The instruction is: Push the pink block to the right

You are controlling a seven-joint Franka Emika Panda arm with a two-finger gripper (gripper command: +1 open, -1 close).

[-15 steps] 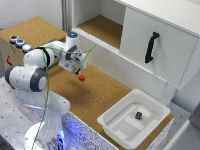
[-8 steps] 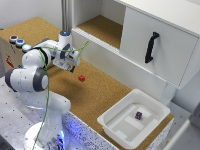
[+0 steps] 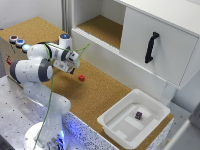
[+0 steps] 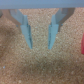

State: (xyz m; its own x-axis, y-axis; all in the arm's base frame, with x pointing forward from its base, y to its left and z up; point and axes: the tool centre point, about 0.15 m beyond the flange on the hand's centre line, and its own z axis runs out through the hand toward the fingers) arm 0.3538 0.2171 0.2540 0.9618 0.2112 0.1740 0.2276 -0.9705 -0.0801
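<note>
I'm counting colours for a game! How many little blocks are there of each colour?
Red-pink: 1, the pink block on the cork table.
Dark purple: 1, the purple cube in the white tray.
Total: 2 blocks.

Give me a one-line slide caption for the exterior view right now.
Panda gripper hovers over the cork table beside the pink block, apart from it; purple cube sits in the white tray.
</note>
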